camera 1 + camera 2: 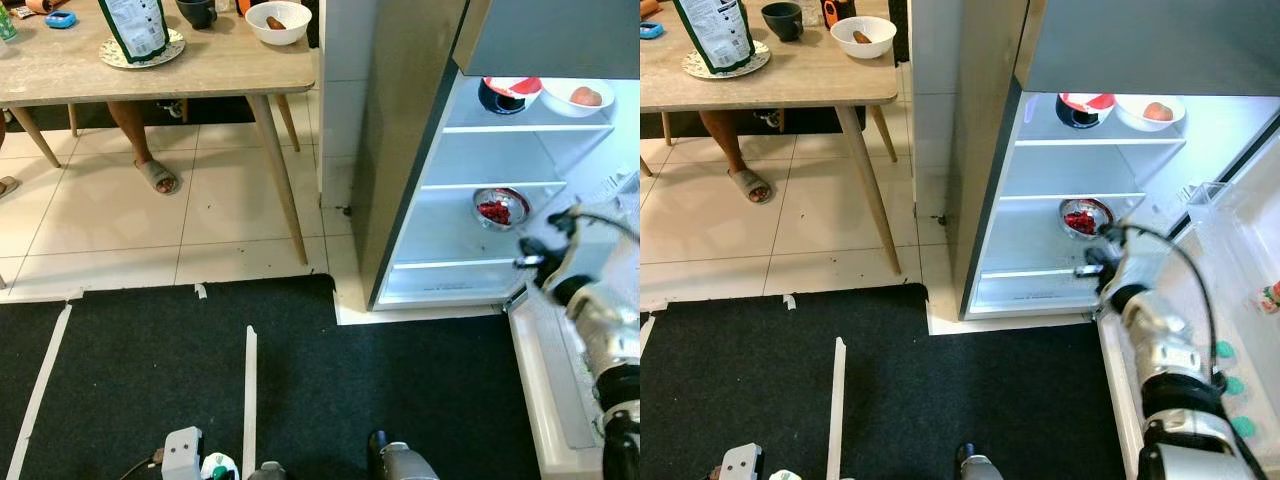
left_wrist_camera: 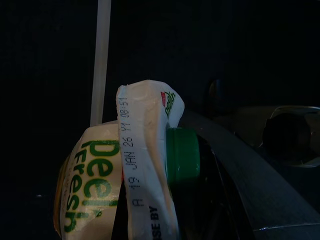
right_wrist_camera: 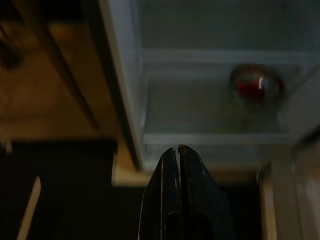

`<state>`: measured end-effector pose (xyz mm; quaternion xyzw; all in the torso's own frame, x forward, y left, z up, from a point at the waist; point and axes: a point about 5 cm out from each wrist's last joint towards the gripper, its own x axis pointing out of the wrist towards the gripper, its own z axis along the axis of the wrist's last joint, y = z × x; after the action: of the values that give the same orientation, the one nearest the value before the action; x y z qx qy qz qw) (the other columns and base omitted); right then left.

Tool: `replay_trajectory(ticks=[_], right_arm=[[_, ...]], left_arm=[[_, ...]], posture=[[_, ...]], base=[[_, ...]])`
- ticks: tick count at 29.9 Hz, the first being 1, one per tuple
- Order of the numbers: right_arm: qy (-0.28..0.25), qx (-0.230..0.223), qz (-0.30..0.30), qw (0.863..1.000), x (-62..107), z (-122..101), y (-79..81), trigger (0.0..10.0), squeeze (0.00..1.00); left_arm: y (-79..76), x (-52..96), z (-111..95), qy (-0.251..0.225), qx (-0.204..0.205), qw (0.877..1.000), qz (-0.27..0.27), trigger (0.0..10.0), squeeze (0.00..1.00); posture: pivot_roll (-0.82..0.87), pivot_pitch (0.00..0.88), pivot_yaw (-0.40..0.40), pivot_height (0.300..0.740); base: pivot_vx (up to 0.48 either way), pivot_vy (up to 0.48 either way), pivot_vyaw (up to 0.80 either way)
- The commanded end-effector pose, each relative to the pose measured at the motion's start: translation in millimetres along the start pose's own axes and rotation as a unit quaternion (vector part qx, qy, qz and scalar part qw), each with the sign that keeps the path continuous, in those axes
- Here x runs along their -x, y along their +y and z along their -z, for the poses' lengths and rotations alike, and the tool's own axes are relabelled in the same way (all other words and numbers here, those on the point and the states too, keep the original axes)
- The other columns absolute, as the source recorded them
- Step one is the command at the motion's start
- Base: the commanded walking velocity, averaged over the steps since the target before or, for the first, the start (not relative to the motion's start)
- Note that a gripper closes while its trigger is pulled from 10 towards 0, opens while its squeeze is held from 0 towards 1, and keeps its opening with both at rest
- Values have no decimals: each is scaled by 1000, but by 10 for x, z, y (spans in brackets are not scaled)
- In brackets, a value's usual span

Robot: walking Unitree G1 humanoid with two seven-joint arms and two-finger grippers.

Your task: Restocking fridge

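A "Peel Fresh" carton [image 2: 120, 170], dated JAN 26, is being clamped by the left gripper [image 2: 150, 200]. Red fruit is being held in a bowl [image 1: 1084, 217] mid-frame inside the fridge [image 1: 1090, 170]. The right gripper [image 3: 177, 152] is being kept pressed together.

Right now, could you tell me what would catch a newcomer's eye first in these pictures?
The lit, open fridge on the right stands out, with a metal bowl of red fruit on its middle shelf and two bowls on the shelf above. The right gripper, fingers shut, is raised before the lower shelves. The left gripper holds a Peel Fresh carton with a green cap, low over the dark mat.
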<state>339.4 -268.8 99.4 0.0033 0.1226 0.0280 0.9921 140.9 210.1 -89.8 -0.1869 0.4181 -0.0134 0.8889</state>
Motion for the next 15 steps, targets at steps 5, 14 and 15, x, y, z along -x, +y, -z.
replay_trajectory(ticks=[5, 14, 15], right_arm=[[173, -37, 37, 983, 417, 1095, 27, 10000, 0], [313, -68, 70, 945, 1059, 1913, 112, 10000, 0], [313, -68, 70, 945, 1059, 1913, 112, 10000, 0]], left_arm=[[-108, -2, 217, 44, 14, 999, 14, 10000, 0], [-87, -8, 175, 39, 10, 999, 8, 10000, 0], [-87, -8, 175, 39, 10, 999, 8, 10000, 0]], posture=[[-70, 189, -59, 740], [-50, 158, -58, 740], [-50, 158, -58, 740]], base=[[0, 0, -781], [0, 0, -783], [0, 0, -781]])
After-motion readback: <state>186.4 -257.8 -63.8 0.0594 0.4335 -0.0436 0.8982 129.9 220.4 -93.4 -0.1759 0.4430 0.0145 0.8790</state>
